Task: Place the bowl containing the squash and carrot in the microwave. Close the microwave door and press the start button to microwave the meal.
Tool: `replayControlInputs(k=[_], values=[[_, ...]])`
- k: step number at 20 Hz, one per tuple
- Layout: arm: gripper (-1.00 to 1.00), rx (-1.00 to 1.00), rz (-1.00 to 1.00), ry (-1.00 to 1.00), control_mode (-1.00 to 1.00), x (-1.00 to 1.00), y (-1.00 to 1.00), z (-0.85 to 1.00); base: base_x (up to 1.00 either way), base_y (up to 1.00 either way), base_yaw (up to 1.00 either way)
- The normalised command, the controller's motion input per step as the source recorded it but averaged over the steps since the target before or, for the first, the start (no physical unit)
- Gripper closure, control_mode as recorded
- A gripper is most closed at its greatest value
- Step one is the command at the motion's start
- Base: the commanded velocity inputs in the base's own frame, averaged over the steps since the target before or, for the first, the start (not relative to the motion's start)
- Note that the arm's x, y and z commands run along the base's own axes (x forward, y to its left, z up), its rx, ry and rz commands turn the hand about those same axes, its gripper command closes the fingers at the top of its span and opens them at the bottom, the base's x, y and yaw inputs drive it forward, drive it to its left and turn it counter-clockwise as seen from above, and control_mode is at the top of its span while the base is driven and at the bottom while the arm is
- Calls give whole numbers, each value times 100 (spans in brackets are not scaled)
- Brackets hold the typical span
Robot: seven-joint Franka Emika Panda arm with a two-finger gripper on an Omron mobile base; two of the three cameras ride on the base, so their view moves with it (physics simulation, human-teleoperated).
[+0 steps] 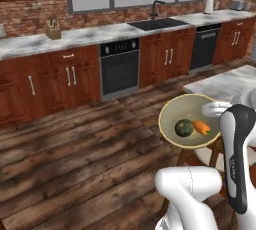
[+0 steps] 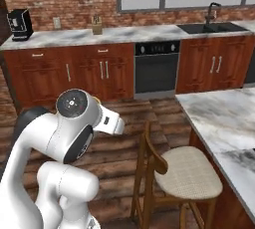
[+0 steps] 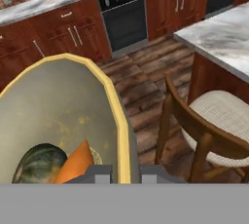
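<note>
Bowl (image 1: 189, 110) tan with yellow rim, dark green squash (image 1: 184, 127), orange carrot (image 1: 202, 127) inside

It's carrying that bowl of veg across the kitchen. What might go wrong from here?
The claw pinches the bowl only at its yellow rim, so it could slip or tip. The squash and carrot lie loose inside and might roll out. A wooden chair stands close below and could get bumped.
</note>
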Motion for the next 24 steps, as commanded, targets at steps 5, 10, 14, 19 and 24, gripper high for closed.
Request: replayControlInputs(k=[5,10,14,19,24], values=[[100,0,0,0,100,0,0,0,0,100,58],[100,0,0,0,100,0,0,0,41,74,49],[100,0,0,0,100,0,0,0,100,0,7],[100,0,0,0,100,0,0,0,100,-12,0],[100,0,0,0,100,0,0,0,100,-15,-17]])
